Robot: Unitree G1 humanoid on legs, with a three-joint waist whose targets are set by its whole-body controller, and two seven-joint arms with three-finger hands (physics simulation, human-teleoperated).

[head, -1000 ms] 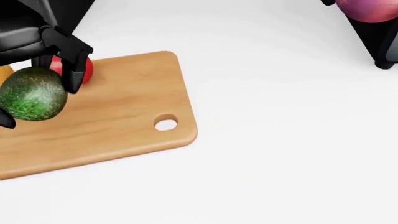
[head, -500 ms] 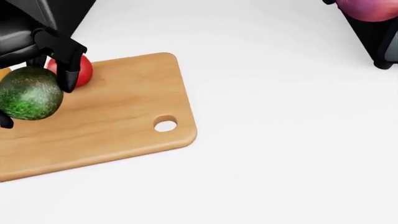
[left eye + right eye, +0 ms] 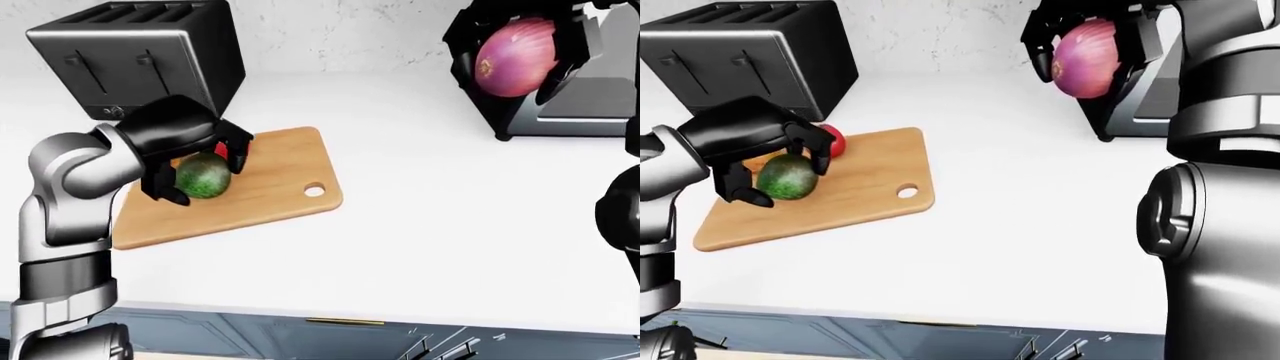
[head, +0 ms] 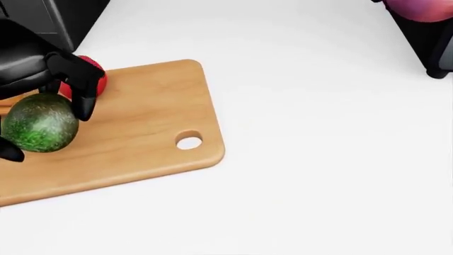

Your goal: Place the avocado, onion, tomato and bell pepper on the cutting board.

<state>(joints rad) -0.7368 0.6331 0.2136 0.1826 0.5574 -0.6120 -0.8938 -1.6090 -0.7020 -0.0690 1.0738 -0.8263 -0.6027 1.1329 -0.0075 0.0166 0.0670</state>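
The left hand (image 3: 775,161) grips the avocado (image 4: 39,122) over the board (image 4: 142,133); let go too high, it may roll off onto the desk (image 4: 318,133) or knock the tomato (image 4: 95,79) beside it. Farther off, the right hand (image 3: 1090,45) holds the onion (image 3: 1085,56) aloft, and a slip would drop it.

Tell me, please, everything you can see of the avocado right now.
The avocado is a round, mottled green fruit with a dull, speckled skin. It sits low over the left part of the wooden cutting board, enclosed by the black fingers of the left hand. A red tomato lies just beyond it. Whether it rests on the board cannot be told.
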